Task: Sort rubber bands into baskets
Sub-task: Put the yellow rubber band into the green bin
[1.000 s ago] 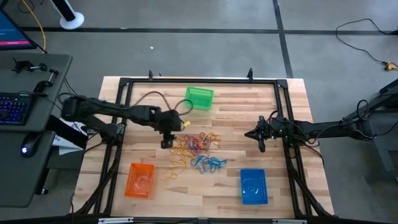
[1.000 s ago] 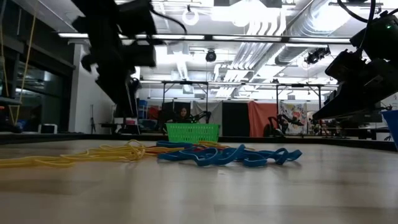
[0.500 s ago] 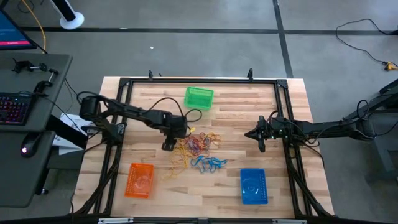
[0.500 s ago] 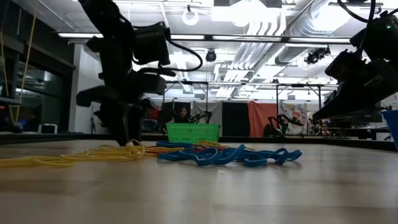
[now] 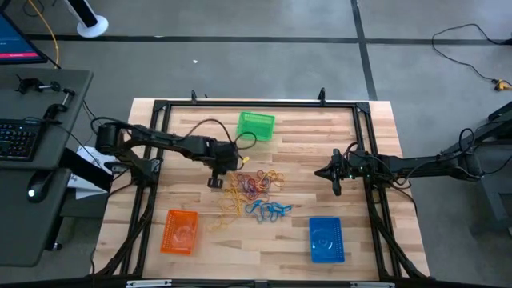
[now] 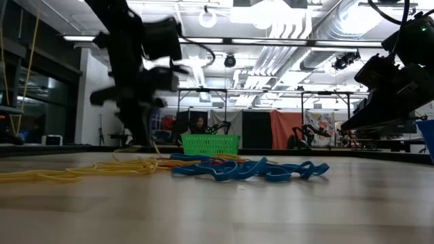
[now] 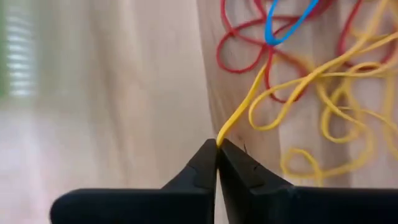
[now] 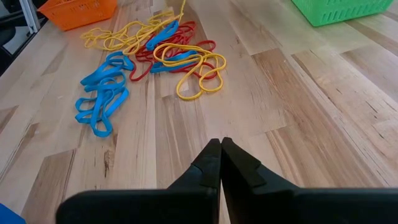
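Note:
A pile of yellow, red and blue rubber bands point(image 5: 254, 190) lies on the wooden table's middle. It also shows in the right wrist view point(image 8: 149, 56). My left gripper point(image 5: 215, 182) stands at the pile's left edge, shut on a yellow rubber band point(image 7: 261, 93). My right gripper point(image 5: 335, 178) is shut and empty above the table, right of the pile. The green basket point(image 5: 256, 126) stands at the far middle, the orange basket point(image 5: 180, 232) at the near left and the blue basket point(image 5: 326, 238) at the near right. My left gripper pinches one end of the yellow band's loop point(image 7: 225, 132) between its two fingertips. The fingers come from above, pointing down. The band hangs from them as a thin strand point(image 6: 155, 145) down to the pile, where its other end lies among the other bands.
A black frame point(image 5: 256, 104) runs around the table's work area. Bare wood lies between the pile and each basket. A desk with a keyboard point(image 5: 16, 138) stands left of the table. Cables lie on the floor beyond.
My left gripper has gone down to the left edge of the pile and then come up a little with the yellow band. One end of the band is lifted off the table; the rest stays in the pile.

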